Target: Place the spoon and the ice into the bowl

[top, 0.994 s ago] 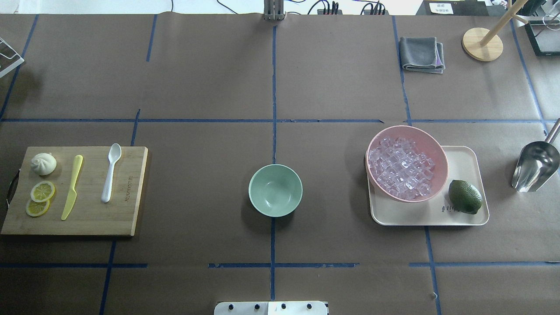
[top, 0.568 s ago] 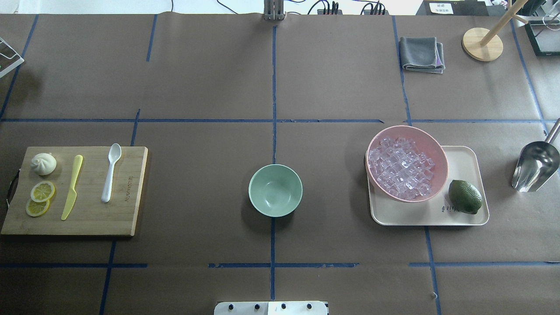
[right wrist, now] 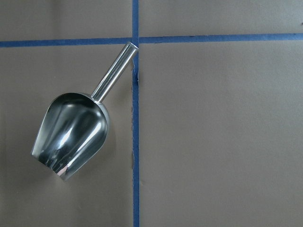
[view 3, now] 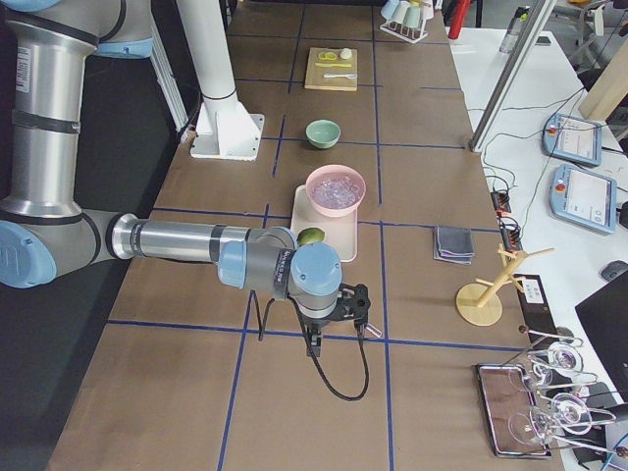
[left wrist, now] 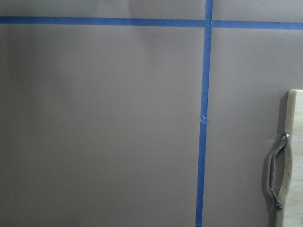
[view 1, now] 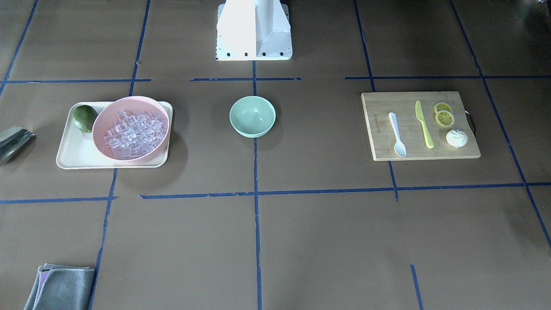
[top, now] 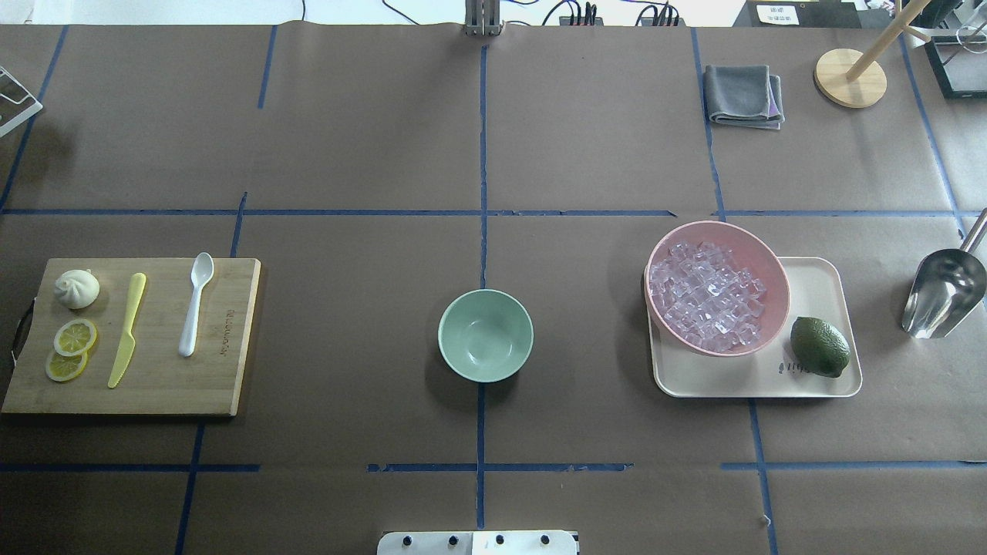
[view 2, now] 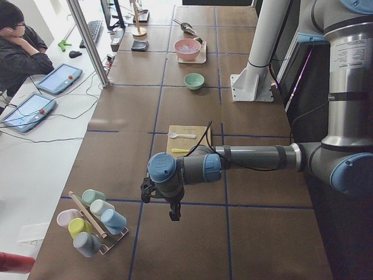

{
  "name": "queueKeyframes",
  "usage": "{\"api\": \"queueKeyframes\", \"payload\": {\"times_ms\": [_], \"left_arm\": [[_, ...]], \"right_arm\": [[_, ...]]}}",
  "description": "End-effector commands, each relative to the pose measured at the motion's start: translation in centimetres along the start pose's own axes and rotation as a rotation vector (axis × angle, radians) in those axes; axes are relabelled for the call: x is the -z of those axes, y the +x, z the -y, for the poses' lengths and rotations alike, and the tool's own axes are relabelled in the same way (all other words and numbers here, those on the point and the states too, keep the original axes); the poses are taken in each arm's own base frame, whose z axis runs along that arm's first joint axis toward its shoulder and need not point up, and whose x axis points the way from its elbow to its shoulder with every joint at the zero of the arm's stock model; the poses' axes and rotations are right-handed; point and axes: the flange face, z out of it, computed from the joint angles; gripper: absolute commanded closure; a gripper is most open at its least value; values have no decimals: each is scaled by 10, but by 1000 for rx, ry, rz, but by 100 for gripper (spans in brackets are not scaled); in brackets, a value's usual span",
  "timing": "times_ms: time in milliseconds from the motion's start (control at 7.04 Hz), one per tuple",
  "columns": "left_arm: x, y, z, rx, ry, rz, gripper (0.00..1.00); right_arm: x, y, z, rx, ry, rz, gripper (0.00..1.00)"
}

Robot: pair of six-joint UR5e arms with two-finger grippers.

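Observation:
The white spoon (top: 194, 303) lies on the bamboo cutting board (top: 224, 378) at the table's left; it also shows in the front view (view 1: 397, 134). The mint-green bowl (top: 485, 334) stands empty at the table's middle. Many ice cubes (top: 705, 294) fill the pink bowl (top: 763, 250) on the right. My left gripper (view 2: 173, 213) shows only in the exterior left view, hanging over the table beyond the cutting board's handle end. My right gripper (view 3: 316, 343) shows only in the exterior right view, past the tray. Both are open.
On the board lie a yellow-green knife (top: 127, 330), lemon slices (top: 75, 337) and a bun (top: 77, 289). A cream tray (top: 817, 285) holds the pink bowl and a lime (top: 820, 347). A metal scoop (top: 942, 293) lies far right, a grey cloth (top: 744, 95) at the back.

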Motion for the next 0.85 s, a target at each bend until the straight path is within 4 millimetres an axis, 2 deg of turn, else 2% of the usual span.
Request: {"api": "queueKeyframes", "payload": {"times_ms": [0,284,426,568,710], "left_arm": [[13,15,5,-30,28,0,0],[25,37,24,-78,49,2,0],[35,66,29,-133,70,4,0],[49,117,43,-226,93,7,0],[50,162,59,-248,97,0,0]], "right_arm": [[4,-5,4,10,8,0,0],[17,-17,17,38,34,-1,0],[17,-17,18,41,35,0,0],[18,-22,21,48,38,5,0],[32,-38,38,81,66,10,0]]}}
